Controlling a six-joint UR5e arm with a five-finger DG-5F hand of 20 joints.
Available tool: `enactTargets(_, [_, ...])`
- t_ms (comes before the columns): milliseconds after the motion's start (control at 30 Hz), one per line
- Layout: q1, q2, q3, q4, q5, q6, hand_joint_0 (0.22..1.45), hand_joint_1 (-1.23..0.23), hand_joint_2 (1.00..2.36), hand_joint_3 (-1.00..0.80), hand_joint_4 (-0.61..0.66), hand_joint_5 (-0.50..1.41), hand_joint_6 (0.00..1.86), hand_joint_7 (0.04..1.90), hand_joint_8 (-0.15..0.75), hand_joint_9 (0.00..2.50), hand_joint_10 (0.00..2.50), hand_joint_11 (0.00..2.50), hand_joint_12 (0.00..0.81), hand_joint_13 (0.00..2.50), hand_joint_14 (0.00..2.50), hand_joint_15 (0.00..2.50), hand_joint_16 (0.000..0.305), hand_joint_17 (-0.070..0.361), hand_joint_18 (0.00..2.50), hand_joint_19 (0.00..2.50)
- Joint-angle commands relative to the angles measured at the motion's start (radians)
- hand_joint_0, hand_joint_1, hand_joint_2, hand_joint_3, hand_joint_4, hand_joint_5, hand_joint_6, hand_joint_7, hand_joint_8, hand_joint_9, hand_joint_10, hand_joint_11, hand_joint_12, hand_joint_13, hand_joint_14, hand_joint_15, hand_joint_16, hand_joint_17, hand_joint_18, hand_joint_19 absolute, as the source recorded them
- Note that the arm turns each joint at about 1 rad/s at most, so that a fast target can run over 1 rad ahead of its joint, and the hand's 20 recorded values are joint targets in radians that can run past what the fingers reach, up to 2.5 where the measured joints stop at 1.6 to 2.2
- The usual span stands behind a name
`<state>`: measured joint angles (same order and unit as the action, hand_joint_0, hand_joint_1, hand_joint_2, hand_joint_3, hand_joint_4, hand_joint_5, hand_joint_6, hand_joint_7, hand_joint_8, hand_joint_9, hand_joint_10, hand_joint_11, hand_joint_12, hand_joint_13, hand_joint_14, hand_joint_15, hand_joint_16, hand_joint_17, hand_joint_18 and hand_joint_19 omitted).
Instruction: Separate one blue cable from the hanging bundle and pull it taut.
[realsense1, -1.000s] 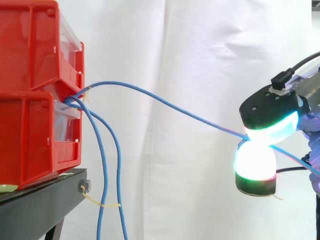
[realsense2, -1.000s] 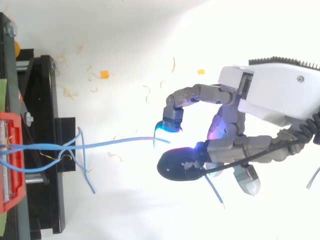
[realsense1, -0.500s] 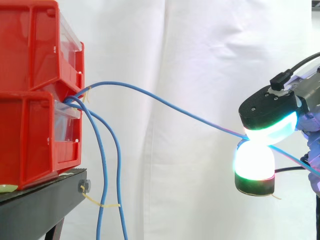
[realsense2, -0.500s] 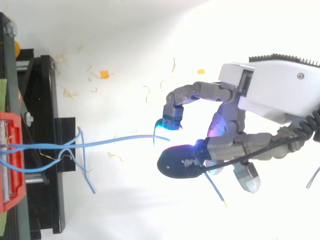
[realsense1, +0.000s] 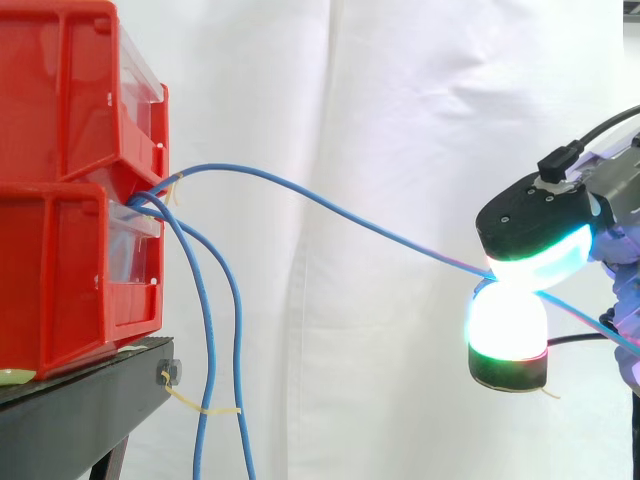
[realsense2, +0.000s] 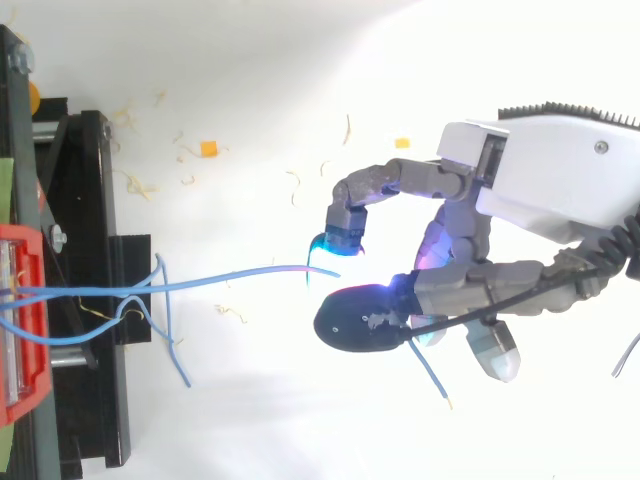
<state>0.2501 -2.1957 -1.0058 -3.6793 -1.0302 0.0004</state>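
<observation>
A white curtain (realsense1: 400, 150) hung in soft vertical folds behind everything. At the left, two red bins (realsense1: 60, 190) of glossy moulded plastic, with clear front panels, sat stacked on a matte black stand (realsense1: 80, 400). My hand (realsense2: 545, 190), grey jointed fingers under a smooth white shell, reached in from the right. I had one blue cable (realsense1: 330, 205) pinched between two rounded, glowing fingertips (realsense1: 508, 320), one above the other. That thin round cable left the gap between the bins, arched a little, then sloped down rightward to my grip, with its loose end trailing past. Two other blue cables (realsense1: 208, 330) drooped beside the stand. A pale tie (realsense1: 205, 408) dangled from the stand's edge.
</observation>
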Motion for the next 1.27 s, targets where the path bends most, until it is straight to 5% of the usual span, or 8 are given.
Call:
enactTargets(0, [0.0, -0.001, 0.0, 0.001, 0.001, 0.0, 0.71, -0.74, 1.01, -0.04, 0.18, 0.12, 0.51, 1.05, 0.156, 2.0, 0.02, 0.44, 0.262, 1.31, 0.02, 0.54, 0.046, 0.103, 0.91, 0.58])
enactTargets(1233, [0.003, -0.001, -0.002, 0.018, 0.001, 0.001, 0.71, -0.74, 1.01, -0.04, 0.18, 0.12, 0.51, 1.05, 0.16, 2.0, 0.02, 0.43, 0.258, 1.31, 0.02, 0.54, 0.045, 0.102, 0.91, 0.58])
